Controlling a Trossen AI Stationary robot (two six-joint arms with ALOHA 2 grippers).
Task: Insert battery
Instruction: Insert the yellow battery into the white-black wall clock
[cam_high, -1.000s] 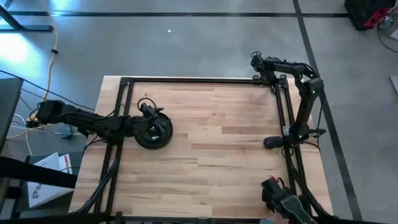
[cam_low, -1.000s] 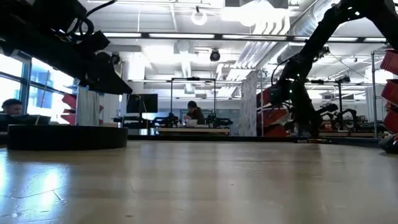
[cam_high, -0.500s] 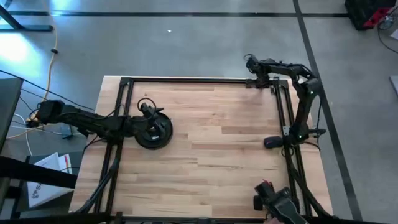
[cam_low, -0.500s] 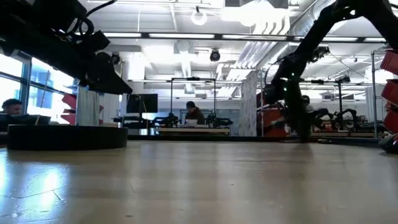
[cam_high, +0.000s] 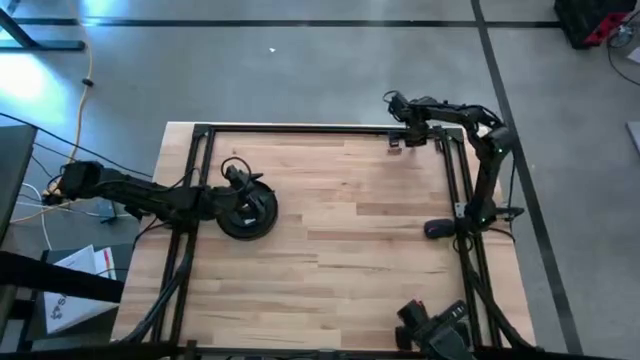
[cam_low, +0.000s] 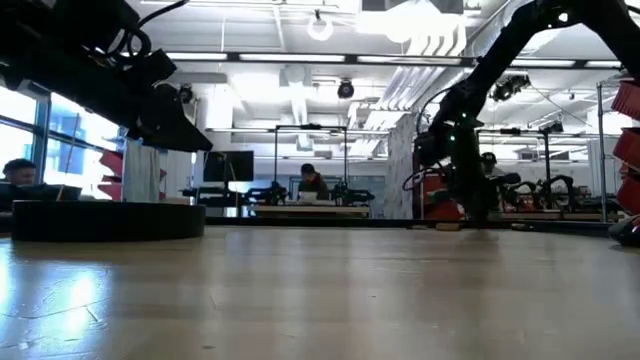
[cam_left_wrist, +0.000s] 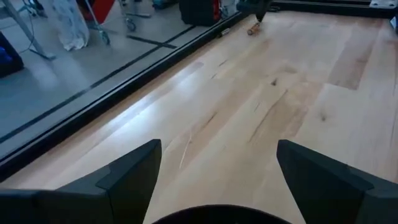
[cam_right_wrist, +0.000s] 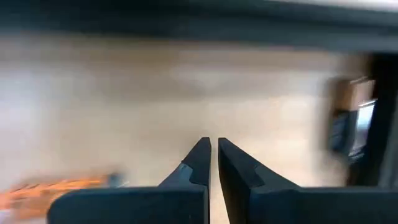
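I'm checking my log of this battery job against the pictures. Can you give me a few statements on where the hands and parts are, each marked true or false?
1. The right hand is at the far edge of the table. True.
2. The right hand's fingers are spread wide. False: in the right wrist view they are nearly touching.
3. The left hand is open. True.
4. The round black device sits beside the right arm. False: it lies on the table's left side, under the left hand.
5. The small orange battery lies near the right hand. True.
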